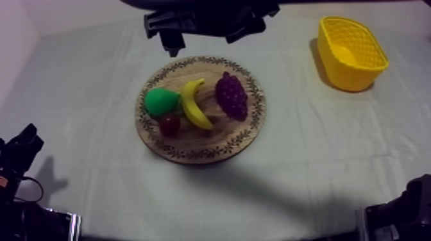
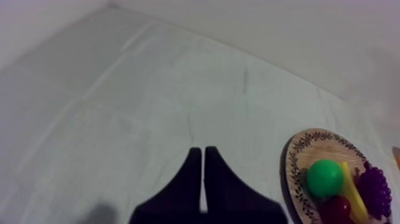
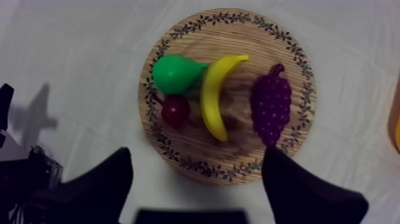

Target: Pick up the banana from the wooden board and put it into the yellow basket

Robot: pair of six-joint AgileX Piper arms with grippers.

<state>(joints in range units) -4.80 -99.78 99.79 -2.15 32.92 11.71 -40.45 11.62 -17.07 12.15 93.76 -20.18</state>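
Observation:
The yellow banana [image 1: 194, 104] lies across the middle of the round wooden board [image 1: 192, 150], between a green pear [image 1: 160, 101] and purple grapes [image 1: 231, 95]. A small red fruit [image 1: 170, 124] sits beside the pear. My right gripper [image 1: 208, 29] hangs at the far side of the board. From its wrist camera its open gripper [image 3: 196, 164] looks down on the banana [image 3: 215, 95], well above the fruit, with nothing between the fingers [image 3: 113, 176]. My left gripper [image 2: 203, 156] is shut into a narrow wedge over bare cloth, to the left of the board [image 2: 296, 164].
The yellow basket [image 1: 351, 51] stands empty at the far right of the table. Black arm parts sit at the near left [image 1: 19, 154] and near right [image 1: 397, 218] edges. Open cloth lies between board and basket.

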